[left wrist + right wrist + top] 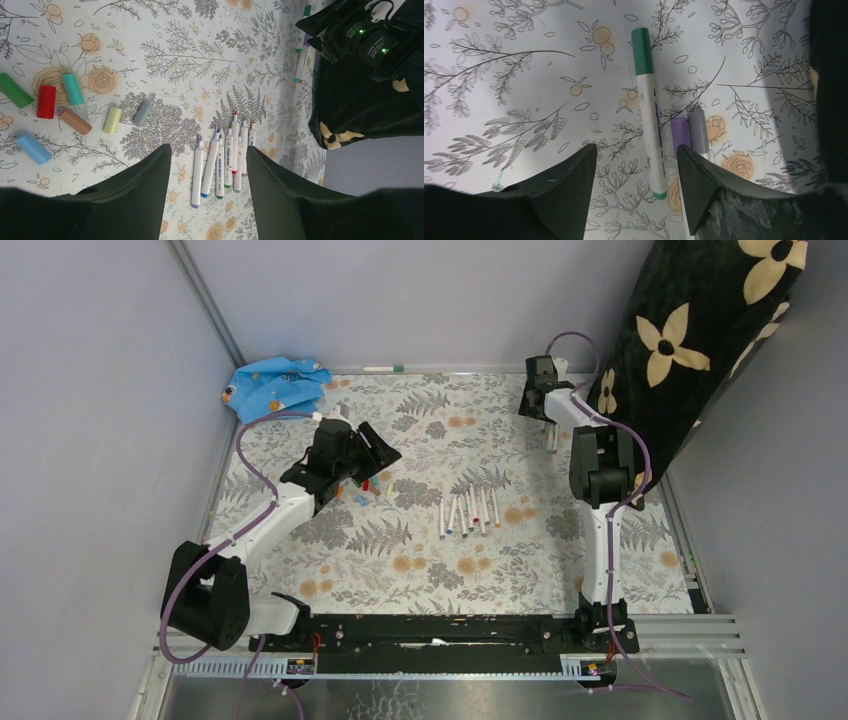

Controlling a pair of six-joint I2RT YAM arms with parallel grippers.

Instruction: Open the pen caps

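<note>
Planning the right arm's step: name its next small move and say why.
Probably lower the right gripper and close on the green-capped pen. It lies capped on the table below the open jaws, with a purple-capped pen and a grey-capped pen close beside it.

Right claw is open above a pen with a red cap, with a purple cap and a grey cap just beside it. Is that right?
Not quite. The cap on the pen under the open right claw is green, not red, as the right wrist view shows. The purple cap and grey cap just beside it are as you said.
</note>
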